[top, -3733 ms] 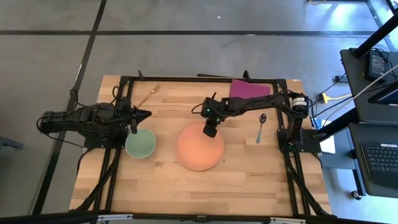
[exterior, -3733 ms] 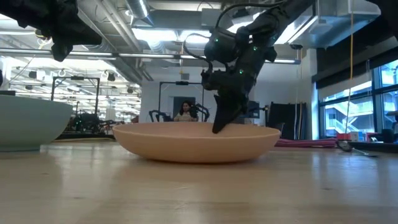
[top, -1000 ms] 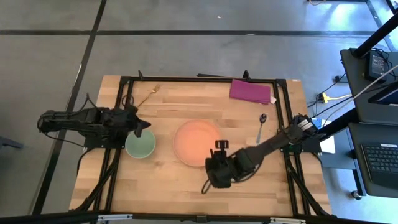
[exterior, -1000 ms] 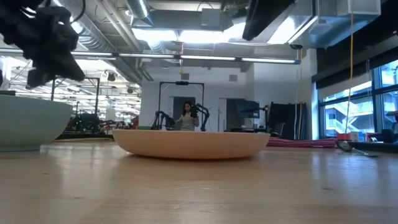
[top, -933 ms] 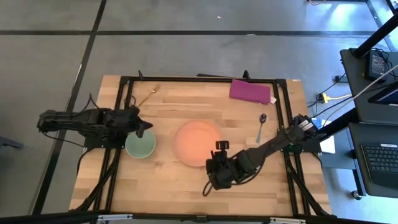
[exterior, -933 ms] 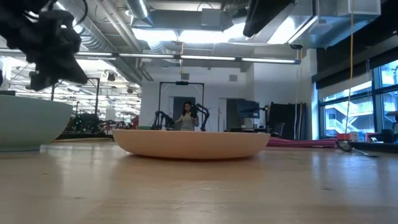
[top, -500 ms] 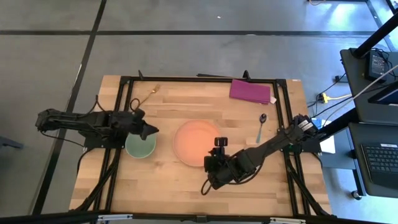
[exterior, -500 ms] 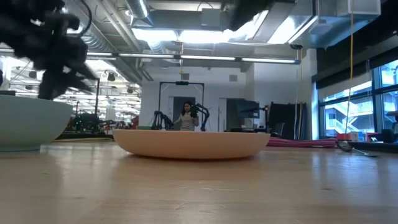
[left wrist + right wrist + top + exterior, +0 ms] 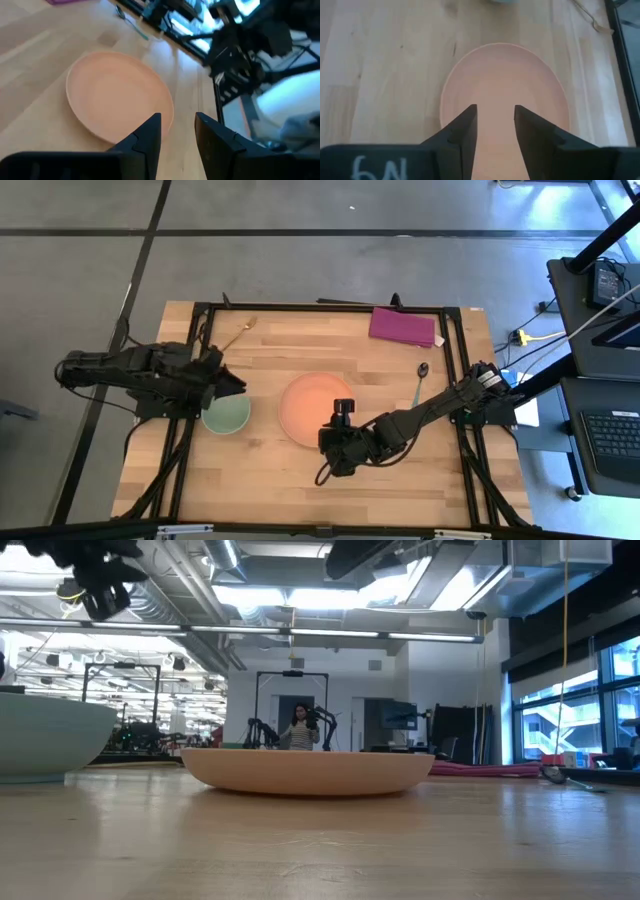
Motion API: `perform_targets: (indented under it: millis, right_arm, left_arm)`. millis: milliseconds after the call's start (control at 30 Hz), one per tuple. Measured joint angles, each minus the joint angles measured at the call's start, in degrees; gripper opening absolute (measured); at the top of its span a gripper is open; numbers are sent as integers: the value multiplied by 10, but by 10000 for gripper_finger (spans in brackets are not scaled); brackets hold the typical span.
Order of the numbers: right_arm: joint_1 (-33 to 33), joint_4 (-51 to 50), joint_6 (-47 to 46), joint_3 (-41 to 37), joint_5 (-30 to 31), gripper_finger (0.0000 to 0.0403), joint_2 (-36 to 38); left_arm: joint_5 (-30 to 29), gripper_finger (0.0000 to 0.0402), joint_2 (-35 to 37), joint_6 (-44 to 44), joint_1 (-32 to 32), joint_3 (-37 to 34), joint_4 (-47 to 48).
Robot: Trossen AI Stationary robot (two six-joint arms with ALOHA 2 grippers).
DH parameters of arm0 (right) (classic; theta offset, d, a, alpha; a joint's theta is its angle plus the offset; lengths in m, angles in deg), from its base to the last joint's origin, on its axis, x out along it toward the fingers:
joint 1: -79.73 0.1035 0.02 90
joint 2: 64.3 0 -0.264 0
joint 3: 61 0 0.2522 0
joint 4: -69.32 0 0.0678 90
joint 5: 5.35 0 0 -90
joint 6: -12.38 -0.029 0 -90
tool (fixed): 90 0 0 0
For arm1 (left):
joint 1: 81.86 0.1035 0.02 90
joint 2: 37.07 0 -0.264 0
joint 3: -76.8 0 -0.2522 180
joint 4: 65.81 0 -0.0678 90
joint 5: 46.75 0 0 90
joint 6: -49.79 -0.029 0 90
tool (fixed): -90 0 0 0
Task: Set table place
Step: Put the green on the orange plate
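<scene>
The round orange plate lies flat on the table's middle. The pale green bowl stands to its left. The gold fork lies at the far left, and the spoon with the light blue handle lies to the right of the plate. My left gripper hangs open above the bowl's far right rim, well clear of it. My right gripper is open over the plate's near right part, high above it. In both wrist views the fingers have nothing between them.
A flat magenta rectangle lies at the far right, partly on the black rail frame. Bare wood spreads along the table's near side. People stand in the room far behind the table.
My left gripper has dipped toward the bowl, then risen up and away from it. My right gripper has risen and moved toward the table's near edge, over the plate's near rim. Plate, bowl, fork and spoon have stayed where they were.
</scene>
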Motion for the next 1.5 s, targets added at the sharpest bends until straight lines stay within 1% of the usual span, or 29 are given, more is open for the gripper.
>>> perform_targets:
  millis: [133,200,267,400,600,667,733,800,900,1033,1233,1500]
  right_arm:
    - [-18,0,-15,0,0,131,0]
    - [-29,0,-21,0,0,131,0]
    - [-40,0,-26,0,0,131,0]
    - [-57,0,-26,0,0,131,0]
    - [-70,-4,-25,0,0,131,0]
    - [-70,-4,-24,0,0,131,0]
    - [-70,-6,-24,0,0,131,0]
    - [-70,-7,-24,0,0,131,0]
    - [-70,-7,-26,0,0,131,0]
    - [-70,-7,-27,0,-1,131,0]
    - [-70,-7,-28,0,-1,131,0]
    - [-70,-6,-27,0,-1,131,0]
  left_arm:
    - [0,106,-15,-12,-22,63,77]
    - [0,104,-27,4,-36,86,125]
    - [-2,102,-45,30,-51,94,175]
    - [-4,101,-96,51,-85,95,218]
    - [-17,101,-199,53,-145,95,208]
    - [-19,101,-231,86,-161,95,208]
    - [-22,101,-256,141,-173,95,206]
    - [-39,101,-280,178,-182,95,207]
    - [-63,101,-306,213,-192,95,207]
    - [-61,101,-335,217,-202,95,206]
    - [-68,101,-373,267,-210,95,208]
    - [-73,101,-406,274,-210,94,206]
